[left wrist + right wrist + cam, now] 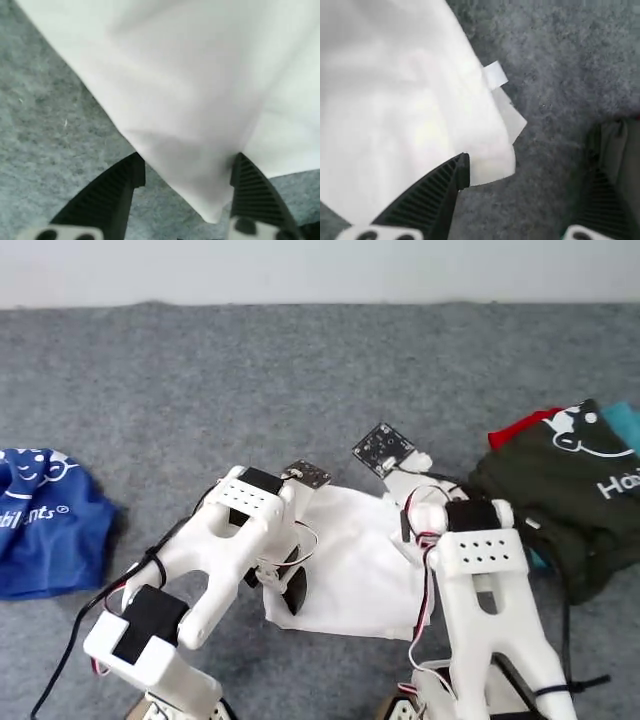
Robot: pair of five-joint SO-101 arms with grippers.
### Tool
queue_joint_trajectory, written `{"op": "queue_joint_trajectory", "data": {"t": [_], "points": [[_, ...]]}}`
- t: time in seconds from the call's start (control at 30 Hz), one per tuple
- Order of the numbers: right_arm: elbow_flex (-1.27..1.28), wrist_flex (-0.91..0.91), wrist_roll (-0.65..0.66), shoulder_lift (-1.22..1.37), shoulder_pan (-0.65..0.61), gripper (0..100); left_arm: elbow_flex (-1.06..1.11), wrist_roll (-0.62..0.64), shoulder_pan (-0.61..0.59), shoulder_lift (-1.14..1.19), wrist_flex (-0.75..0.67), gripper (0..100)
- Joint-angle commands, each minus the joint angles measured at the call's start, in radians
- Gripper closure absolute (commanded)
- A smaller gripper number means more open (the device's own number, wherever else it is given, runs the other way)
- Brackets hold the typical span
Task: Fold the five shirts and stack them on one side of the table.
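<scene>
STAGE: early, by the look; you have one folded blue printed shirt (pixel 45 525) alone at one side | NOW: white cotton shirt (pixel 350 560) lies flat mid-table on grey felt table (pixel 200 380) | LEFT: left gripper (pixel 187 165) spread, straddling its corner, gripping nothing | RIGHT: right gripper (pixel 530 155) spread at its edge, empty | LEFT TO DO: dark green shirt (pixel 560 510) heaped over red shirt (pixel 525 425) and teal shirt (pixel 625 420), seemingly unfolded.

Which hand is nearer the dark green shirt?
Right. The right hand sits at the edge of the white shirt nearest the dark green shirt; the left hand sits at its opposite edge.
</scene>
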Motion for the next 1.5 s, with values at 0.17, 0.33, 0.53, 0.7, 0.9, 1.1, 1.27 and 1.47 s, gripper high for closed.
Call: {"op": "queue_joint_trajectory", "data": {"t": [0.17, 0.33, 0.53, 0.7, 0.9, 1.1, 1.27, 1.47], "points": [[-0.044, -0.349, -0.285, -0.007, 0.062, 64.0, 0.001, 0.006, 0.012, -0.014, 0.015, 72], [-0.044, -0.318, -0.301, -0.010, 0.071, 64.0, 0.024, 0.006, 0.012, -0.014, 0.014, 72], [-0.066, -0.088, -0.308, -0.033, -0.036, 64.0, 0.039, 0.006, 0.006, -0.014, 0.012, 73], [-0.069, 0.010, -0.310, -0.130, -0.182, 64.1, 0.019, 0.006, 0.005, -0.014, 0.011, 73], [0.080, -0.134, -0.308, -0.131, -0.163, 64.1, 0.005, 0.006, 0.011, -0.014, 0.014, 73], [0.219, -0.516, -0.308, -0.010, 0.019, 64.1, 0.002, 0.005, 0.012, -0.014, 0.015, 73], [0.212, -0.702, -0.308, 0.185, 0.061, 64.1, 0.001, 0.002, 0.008, -0.014, 0.015, 73], [0.078, -0.526, -0.308, 0.174, 0.033, 64.1, -0.004, 0.003, 0.006, -0.014, 0.037, 73]]}}
